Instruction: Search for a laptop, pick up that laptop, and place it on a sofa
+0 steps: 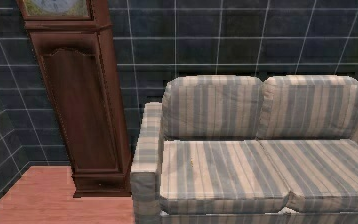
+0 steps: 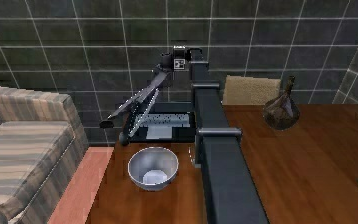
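A laptop (image 2: 165, 126) with a grey keyboard and a dark lid sits at the far left part of a brown wooden table (image 2: 287, 165). My arm rises along the table to two white marker squares. From there the gripper (image 2: 122, 115) slants down to the left beside the laptop. I cannot tell whether it holds anything. A striped beige and grey sofa (image 1: 257, 150) fills the forward view's right. Its arm and cushion (image 2: 27, 140) also appear at the arm side view's left, just past the table's edge.
A metal bowl (image 2: 152, 168) stands on the table in front of the laptop. A dark rounded vase (image 2: 280, 106) and a chair back (image 2: 249, 90) are at the table's far side. A tall wooden grandfather clock (image 1: 77, 90) stands left of the sofa against a dark tiled wall.
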